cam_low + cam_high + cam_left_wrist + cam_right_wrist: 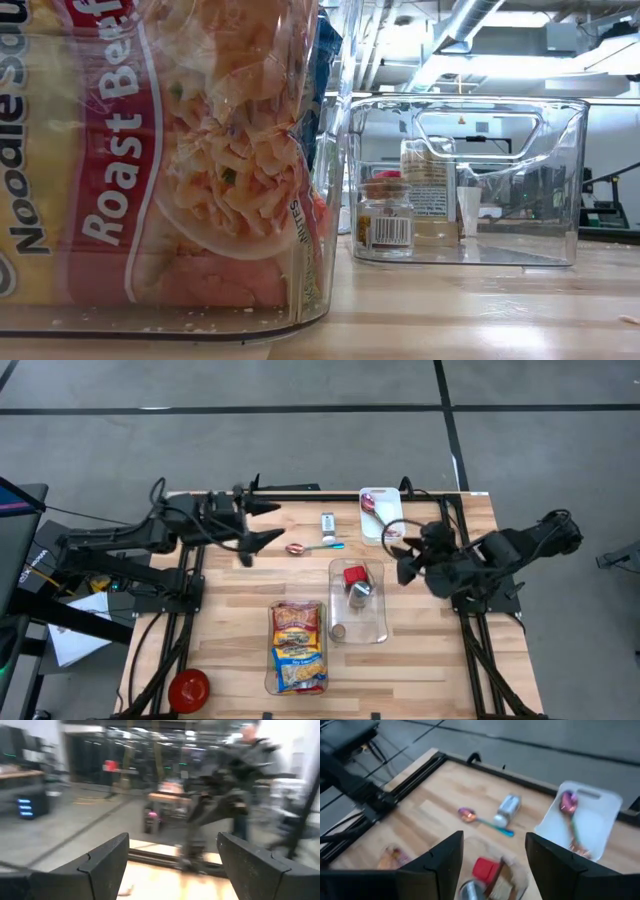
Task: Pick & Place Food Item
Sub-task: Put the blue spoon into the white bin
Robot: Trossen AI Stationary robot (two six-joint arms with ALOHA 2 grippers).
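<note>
Left pincer (262,522) spread wide and empty, raised over the bench's (230,630) far left area. Right pincer (404,556) also parted, nothing between its fingers, just beside the clear bin (358,603) holding a red-lidded jar (354,576) and other jars. Noodle packet (299,645) lies in a second clear bin (297,686) near the front edge. Spoon (312,547) and white bin sit farther back.

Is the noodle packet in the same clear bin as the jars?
No, the noodle packet lies in its own clear bin; the jars sit in the neighbouring one.
</note>
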